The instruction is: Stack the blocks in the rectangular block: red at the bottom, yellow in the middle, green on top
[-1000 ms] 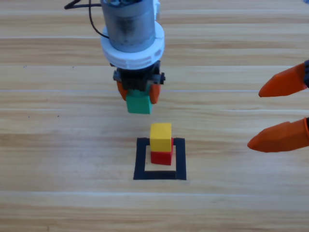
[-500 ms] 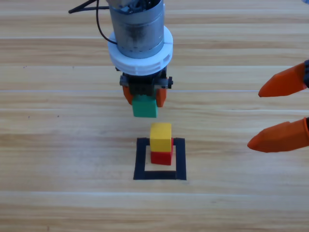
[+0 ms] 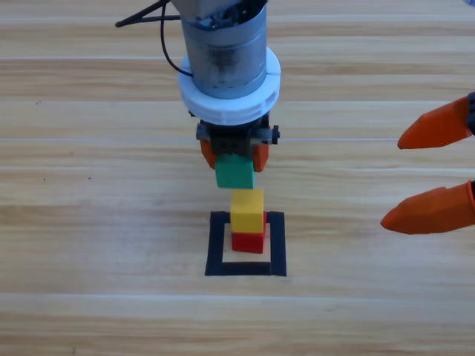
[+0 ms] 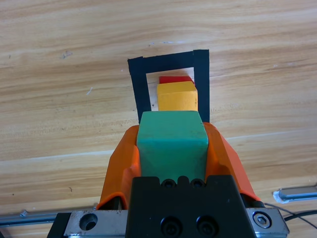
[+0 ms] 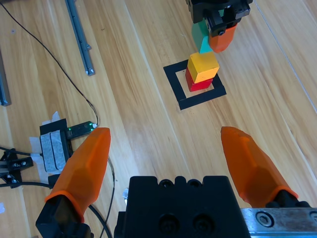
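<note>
We take the rectangular block, the black tape square on the wooden table, as our landmark. Inside it the red cube sits on the bare wood, toward the square's far side, and the yellow cube rests squarely on top of it. So 2 of the 3 levels are built, in the right order.

The green cube is the 1 piece left. It is off the table, clamped between the orange fingers of the left gripper, which hangs just beyond the square's far edge. In the left wrist view the green cube fills the gap between the fingers, with the yellow top showing just past it and a sliver of red behind. From the high view the green cube appears to be near the stack but not yet over it, and we cannot tell for sure how much height separates its underside from the yellow top.

The right gripper waits well off to the right of the square, its 2 fingers spread wide and empty.

We judge that what remains is to bring the green cube over the yellow one, lower it flush, and release without nudging the 2 cubes below.
</note>
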Controlling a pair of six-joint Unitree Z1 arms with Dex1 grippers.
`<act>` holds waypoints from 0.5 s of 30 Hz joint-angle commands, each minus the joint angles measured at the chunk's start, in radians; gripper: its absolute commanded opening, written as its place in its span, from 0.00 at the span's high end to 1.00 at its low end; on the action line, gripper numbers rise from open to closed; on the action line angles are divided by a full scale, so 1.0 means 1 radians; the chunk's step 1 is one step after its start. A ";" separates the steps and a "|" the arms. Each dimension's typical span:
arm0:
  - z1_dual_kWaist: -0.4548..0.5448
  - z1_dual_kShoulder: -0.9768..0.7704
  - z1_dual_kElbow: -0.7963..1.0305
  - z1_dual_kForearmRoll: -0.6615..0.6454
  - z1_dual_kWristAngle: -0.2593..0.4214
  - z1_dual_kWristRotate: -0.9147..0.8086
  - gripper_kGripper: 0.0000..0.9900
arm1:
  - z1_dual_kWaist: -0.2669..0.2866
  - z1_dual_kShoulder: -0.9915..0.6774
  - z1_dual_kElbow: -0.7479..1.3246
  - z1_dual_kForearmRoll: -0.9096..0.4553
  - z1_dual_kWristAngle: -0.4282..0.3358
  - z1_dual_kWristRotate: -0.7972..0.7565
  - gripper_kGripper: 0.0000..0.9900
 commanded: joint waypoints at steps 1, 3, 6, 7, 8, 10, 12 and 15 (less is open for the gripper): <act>-0.028 0.064 -0.017 0.006 0.008 -0.008 1.00 | -0.030 0.039 -0.007 0.019 0.008 -0.010 0.01; -0.029 0.073 -0.019 0.004 0.009 -0.007 1.00 | -0.030 0.039 -0.007 0.019 0.009 -0.010 0.01; -0.028 0.082 -0.022 0.004 0.011 -0.004 1.00 | -0.032 0.039 -0.007 0.019 0.009 -0.010 0.01; -0.028 0.082 -0.023 0.004 0.011 -0.004 1.00 | -0.032 0.039 -0.007 0.019 0.009 -0.010 0.01; -0.028 0.085 -0.027 0.004 0.011 -0.002 1.00 | -0.033 0.039 -0.007 0.019 0.009 -0.010 0.01; -0.028 0.088 -0.033 0.003 0.014 -0.002 1.00 | -0.033 0.039 -0.007 0.020 0.009 -0.010 0.01; -0.029 0.095 -0.036 0.003 0.014 -0.002 1.00 | -0.032 0.039 -0.007 0.020 0.009 -0.010 0.01; -0.028 0.101 -0.036 0.003 0.014 -0.002 1.00 | -0.032 0.039 -0.007 0.020 0.009 -0.010 0.01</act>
